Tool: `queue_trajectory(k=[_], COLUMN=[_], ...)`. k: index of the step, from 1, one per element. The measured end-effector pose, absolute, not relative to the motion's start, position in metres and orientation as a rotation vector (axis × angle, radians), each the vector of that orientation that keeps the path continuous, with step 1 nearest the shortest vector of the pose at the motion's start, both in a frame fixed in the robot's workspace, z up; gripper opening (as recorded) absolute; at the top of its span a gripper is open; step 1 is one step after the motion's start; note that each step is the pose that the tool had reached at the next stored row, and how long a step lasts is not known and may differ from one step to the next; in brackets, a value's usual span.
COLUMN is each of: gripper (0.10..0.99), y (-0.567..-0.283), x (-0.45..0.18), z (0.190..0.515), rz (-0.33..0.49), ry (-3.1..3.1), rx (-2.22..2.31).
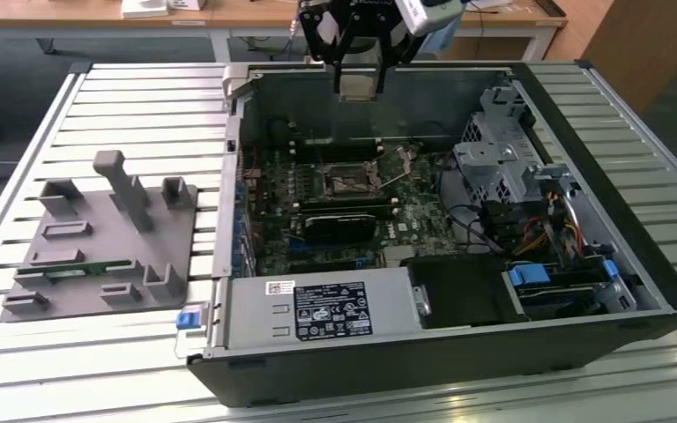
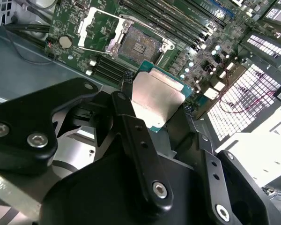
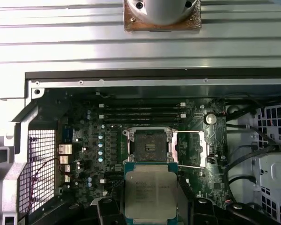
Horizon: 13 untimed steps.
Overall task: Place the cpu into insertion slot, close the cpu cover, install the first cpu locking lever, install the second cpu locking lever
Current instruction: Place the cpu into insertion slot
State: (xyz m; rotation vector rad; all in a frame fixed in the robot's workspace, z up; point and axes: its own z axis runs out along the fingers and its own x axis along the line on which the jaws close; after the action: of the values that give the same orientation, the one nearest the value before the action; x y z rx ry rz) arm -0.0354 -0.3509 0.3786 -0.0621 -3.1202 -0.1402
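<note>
Tool: your tool [image 1: 359, 88] hangs over the far end of the open computer case [image 1: 433, 374] in the exterior view. Its fingers [image 2: 127, 84] are clamped on two sides of the cpu.
Cpu: you hold the cpu [image 3: 150, 194] flat, with its dull grey top up, in the air above the green board [image 3: 84, 154]. It touches only the fingers.
Insertion slot: the insertion slot [image 3: 149, 143] sits on the board near the cpu but apart from it. Its dark middle is bare.
Cpu cover: the cpu cover [image 3: 191, 149] is swung open and lies right beside the slot. You can see the board through its window.
Memory slots: the long dark memory slots [image 3: 141, 114] run side by side just past the slot.
Counter: the case rests on a slatted metal counter [image 1: 151, 97].
Grey tray: a grey tray [image 1: 103, 238] with upright pegs sits on the counter, at the exterior view's left of the case.
</note>
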Motion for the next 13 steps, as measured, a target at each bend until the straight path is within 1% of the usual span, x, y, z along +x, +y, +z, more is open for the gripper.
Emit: queue_trajectory(k=[13], gripper=[0.537], y=[-0.3509], x=[-0.0354], z=[0.3773], rz=[-0.142], ry=[-3.114], rx=[-0.295])
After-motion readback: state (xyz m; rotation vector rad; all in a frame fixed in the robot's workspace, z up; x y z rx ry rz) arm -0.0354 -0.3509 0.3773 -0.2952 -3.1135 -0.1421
